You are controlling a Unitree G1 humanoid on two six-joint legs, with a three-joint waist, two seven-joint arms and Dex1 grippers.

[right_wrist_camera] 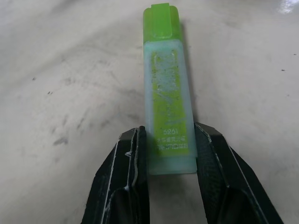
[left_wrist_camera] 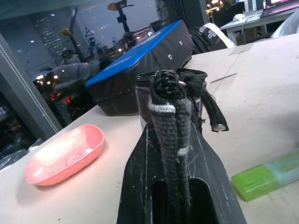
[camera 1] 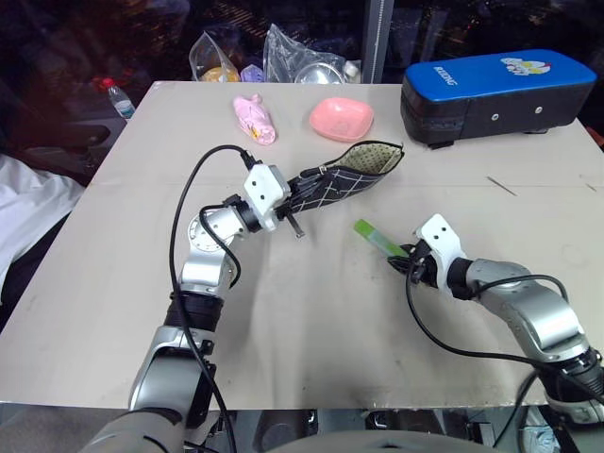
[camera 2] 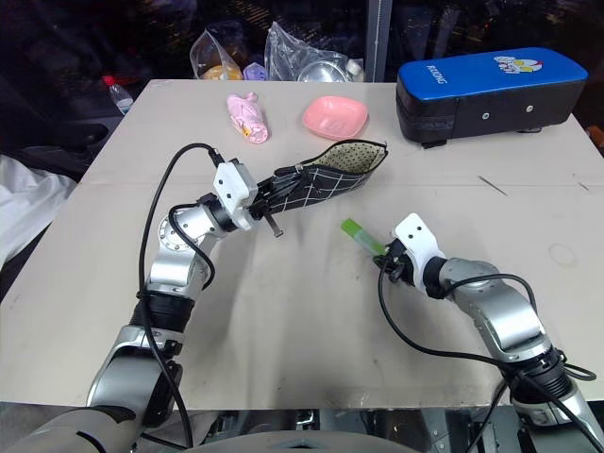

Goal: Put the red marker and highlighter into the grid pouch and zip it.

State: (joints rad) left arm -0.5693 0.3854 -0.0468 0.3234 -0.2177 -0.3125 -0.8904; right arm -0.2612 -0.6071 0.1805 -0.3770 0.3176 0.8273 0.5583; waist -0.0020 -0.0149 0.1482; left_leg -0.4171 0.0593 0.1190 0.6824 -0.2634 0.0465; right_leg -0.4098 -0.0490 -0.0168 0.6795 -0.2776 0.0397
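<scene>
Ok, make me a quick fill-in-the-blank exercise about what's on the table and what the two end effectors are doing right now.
1. The right end effector has its fingers on either side of the ____.
2. The left end effector is shut on one end of the ____, whose far end gapes open.
3. The pink bowl sits between a pink toy and the black case with the ____ top.
4. The highlighter lies flat on the ____.

Missing words: highlighter; grid pouch; blue; table
</scene>
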